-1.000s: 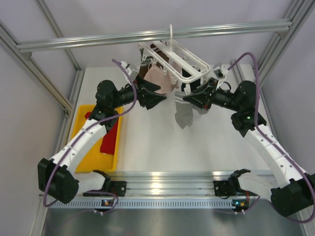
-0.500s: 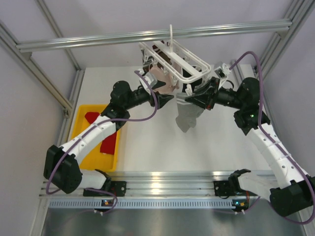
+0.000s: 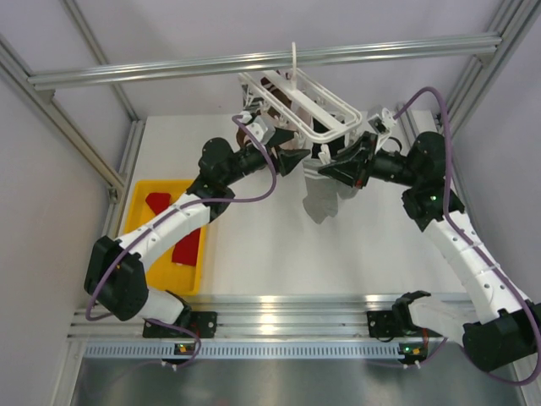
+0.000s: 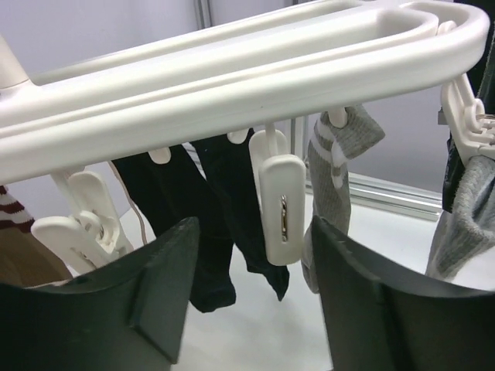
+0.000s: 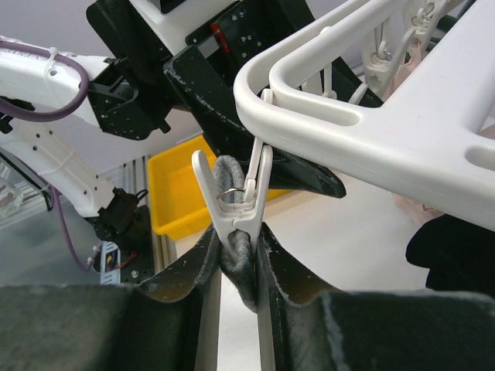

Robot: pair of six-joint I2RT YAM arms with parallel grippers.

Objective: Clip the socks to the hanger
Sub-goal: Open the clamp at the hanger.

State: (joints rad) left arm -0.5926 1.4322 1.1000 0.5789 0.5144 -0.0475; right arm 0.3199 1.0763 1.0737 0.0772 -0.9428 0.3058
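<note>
Top external: the hanger (image 3: 338, 108) hangs by its hook from the crossbar (image 3: 169, 68) over the middle of the counter's far edge. Both arms reach up under its frame.
Sock in hand: the grey sock (image 3: 319, 201) dangles above the middle of the counter (image 3: 254, 245), with its top lifted to the frame's right side.
Right arm: the right gripper (image 5: 236, 259) is pressed together on the sock's top edge and on the lower end of a white peg (image 5: 232, 207).
Left arm: the left gripper (image 4: 254, 239) is spread wide either side of a free peg (image 4: 278, 210) and touches nothing.
Step in hand: seating the sock in its peg, as I judge it.
Doing it well: hold the fabric deep in the peg's mouth and pull straight down lightly to test it before you let go. A sideways tug would swing the whole frame.
Cannot tell: your own fingers hide whether the peg has bitten the fabric.
In the way: a black sock (image 4: 220, 255) and a striped grey sock (image 4: 340, 154) hang just behind the free peg. The pegs are crowded and easy to snag. The left finger passes close behind the loaded peg, so part the arms slowly.
Elsewhere: a yellow tray (image 3: 161, 258) sits at the counter's left edge with red socks (image 3: 188, 245) lying in it, not yet hung.
</note>
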